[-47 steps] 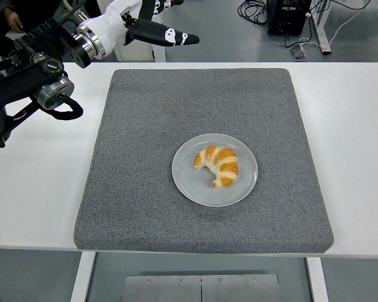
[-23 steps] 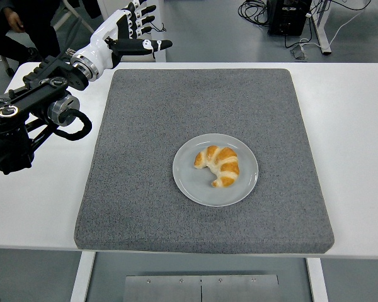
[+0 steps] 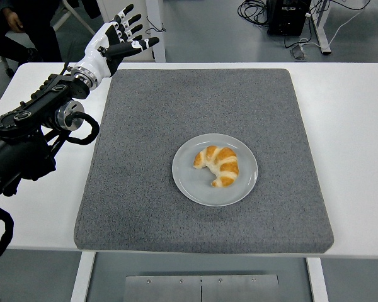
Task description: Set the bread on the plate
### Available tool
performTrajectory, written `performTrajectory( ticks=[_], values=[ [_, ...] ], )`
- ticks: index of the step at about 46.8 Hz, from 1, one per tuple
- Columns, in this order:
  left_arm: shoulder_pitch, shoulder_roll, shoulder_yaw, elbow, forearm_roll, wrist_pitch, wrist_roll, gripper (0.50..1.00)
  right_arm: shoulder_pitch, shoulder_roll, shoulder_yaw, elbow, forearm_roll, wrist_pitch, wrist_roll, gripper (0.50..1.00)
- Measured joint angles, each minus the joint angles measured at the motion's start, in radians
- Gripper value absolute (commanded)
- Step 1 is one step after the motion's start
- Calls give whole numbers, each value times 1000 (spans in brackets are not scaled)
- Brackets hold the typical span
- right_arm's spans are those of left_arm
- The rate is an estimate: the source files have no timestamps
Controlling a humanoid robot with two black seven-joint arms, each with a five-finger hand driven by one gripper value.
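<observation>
A golden-brown, curved bread roll with white stripes [image 3: 217,165] lies on a round, light grey plate [image 3: 190,182]. The bread sits in the middle of the plate. The plate rests on a big square mat of rough dark grey felt [image 3: 176,107], a little to the right of the mat's middle. The mat lies on a white table [image 3: 353,126].

The robot's left hand [image 3: 116,41], white with black fingers, is up past the far left corner of the mat. Its fingers are spread wide and it holds nothing. It is far from the plate. Its black arm [image 3: 31,135] lies over the table, left of the mat.
</observation>
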Motion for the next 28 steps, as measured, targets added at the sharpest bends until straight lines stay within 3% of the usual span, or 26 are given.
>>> performTrajectory(
  ticks=[12, 28],
  values=[
    [-1, -45, -9, 79, -45, -12, 14, 975, 1, 0, 0, 0, 0, 0, 0, 1000],
    [25, -34, -4, 126, -98, -17, 5, 975, 0, 0, 0, 2, 0, 1, 0, 1000]
  ],
)
